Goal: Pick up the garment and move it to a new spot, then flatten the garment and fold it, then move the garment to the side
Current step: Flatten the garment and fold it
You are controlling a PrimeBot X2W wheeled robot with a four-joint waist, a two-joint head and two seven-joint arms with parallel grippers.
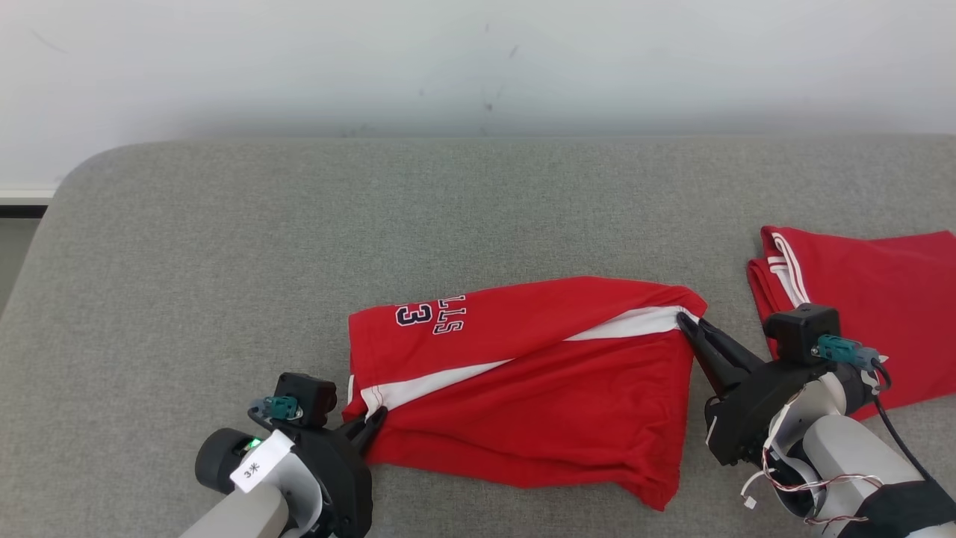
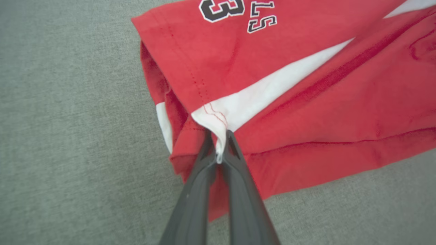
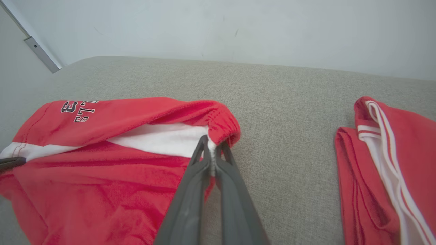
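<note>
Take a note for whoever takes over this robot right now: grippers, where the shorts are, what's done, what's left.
Left gripper: shut on the white stripe at the hem end of the red shorts.
Right gripper: shut on the waistband end.
Shorts: rumpled, lying front and centre on the grey padded surface; a second red garment lies apart to the right.
Done: both ends gripped.
Left: flatten, fold, move aside.

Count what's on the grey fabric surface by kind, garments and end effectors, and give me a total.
Red fabric garments with white stripes: 2, the held red shorts and the folded red garment
Dark two-fingered end effectors: 2, left end effector, right end effector
Total: 4
</note>
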